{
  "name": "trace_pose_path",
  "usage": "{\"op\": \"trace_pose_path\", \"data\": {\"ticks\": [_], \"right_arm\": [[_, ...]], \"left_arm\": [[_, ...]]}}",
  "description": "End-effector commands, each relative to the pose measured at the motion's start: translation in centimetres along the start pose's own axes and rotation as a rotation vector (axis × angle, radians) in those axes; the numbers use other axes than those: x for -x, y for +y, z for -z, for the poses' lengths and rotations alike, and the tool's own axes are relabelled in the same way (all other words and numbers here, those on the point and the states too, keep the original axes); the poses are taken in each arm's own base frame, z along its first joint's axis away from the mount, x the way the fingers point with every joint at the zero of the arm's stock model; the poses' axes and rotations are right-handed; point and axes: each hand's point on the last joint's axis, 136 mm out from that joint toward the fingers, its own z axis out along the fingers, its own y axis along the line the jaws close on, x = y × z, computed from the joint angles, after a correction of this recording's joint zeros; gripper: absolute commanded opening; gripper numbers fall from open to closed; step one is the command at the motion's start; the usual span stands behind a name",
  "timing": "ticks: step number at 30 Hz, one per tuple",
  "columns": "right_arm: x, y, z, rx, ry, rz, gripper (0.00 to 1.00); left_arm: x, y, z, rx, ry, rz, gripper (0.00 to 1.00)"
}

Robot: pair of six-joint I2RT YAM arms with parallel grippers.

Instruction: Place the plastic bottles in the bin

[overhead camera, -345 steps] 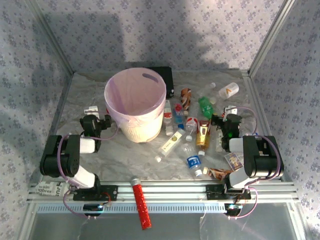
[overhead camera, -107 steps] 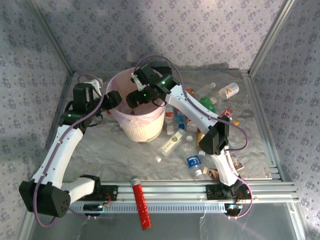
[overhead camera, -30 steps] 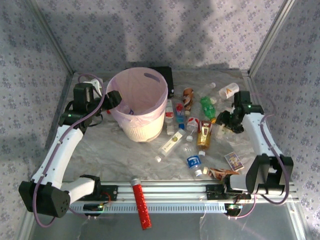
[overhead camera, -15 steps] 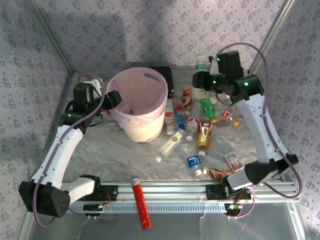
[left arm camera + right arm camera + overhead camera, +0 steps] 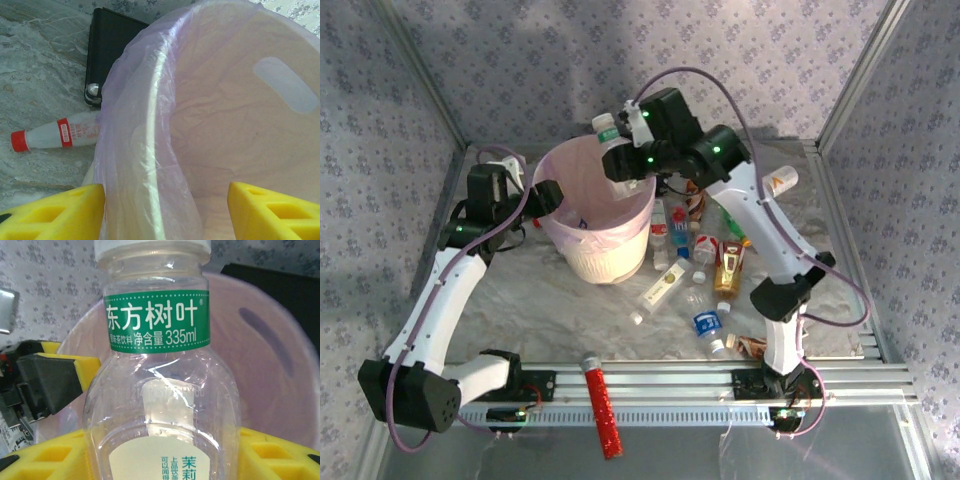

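From above, the right jaws clamp a clear bottle over the pale-pink bin.

Left wrist: jaws open astride the bin's rim.

Right wrist: the bottle's green band, white cap.

You have the bin at the surface's far left, the left hand open at its left rim. The right hand holds a bottle above the bin's far rim. The other bottles lie scattered right of the bin, a tube across the near rail.
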Motion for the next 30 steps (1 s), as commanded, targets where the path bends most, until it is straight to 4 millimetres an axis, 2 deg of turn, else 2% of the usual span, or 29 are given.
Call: {"op": "trace_pose_path", "data": {"ticks": [1,8,13,16,18,23,30], "right_arm": [[-1.7,0.0,-2.1,-0.02,0.084,0.035,0.58],[-5.5,0.3,-7.7,-0.039,0.222,0.091,0.58],[-7.9,0.0,-10.2,-0.061,0.295,0.105,0.59],[-8.8,-0.1,-11.2,-0.062,0.317,0.104,0.65],[-9.2,-0.2,-11.5,-0.064,0.328,0.107,0.7],[-9.7,-0.2,-11.6,-0.068,0.345,0.139,0.9],[-7.9,1.4,-9.5,-0.035,0.282,0.166,0.97]], "left_arm": [[-0.7,0.5,-0.4,0.032,0.039,-0.022,0.65],[-0.7,0.5,-0.3,0.032,0.04,-0.02,0.65],[-0.7,0.5,-0.3,0.031,0.037,-0.017,0.65],[-0.7,0.6,-0.3,0.034,0.037,-0.017,0.66],[-0.8,0.6,-0.4,0.034,0.04,-0.016,0.65],[-0.7,0.7,-0.4,0.037,0.039,-0.017,0.65],[-0.7,0.7,-0.6,0.041,0.038,-0.013,0.65]]}}
